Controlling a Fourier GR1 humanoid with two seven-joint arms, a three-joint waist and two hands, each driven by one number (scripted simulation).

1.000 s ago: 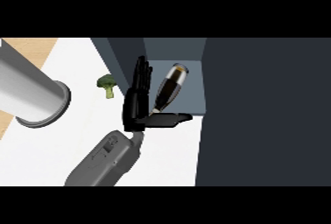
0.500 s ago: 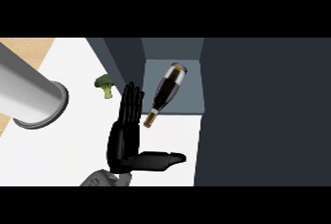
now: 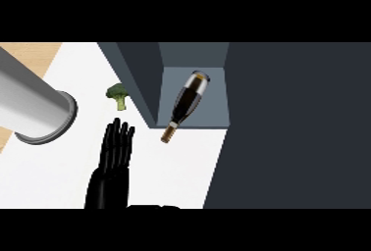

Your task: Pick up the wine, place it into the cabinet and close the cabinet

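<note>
Broccoli (image 3: 117, 94) lies beside a grey cylinder (image 3: 33, 110).

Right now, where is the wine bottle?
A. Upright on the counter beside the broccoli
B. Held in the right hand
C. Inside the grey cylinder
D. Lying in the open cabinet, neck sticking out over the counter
D: the wine bottle lies tilted in the cabinet, its neck past the front edge; the hand is off it, open.

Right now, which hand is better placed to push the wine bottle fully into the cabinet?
Probably the left hand: its straight fingers lie just beside the wine bottle, whose neck sticks out of the cabinet. The right hand is not in view.
</note>
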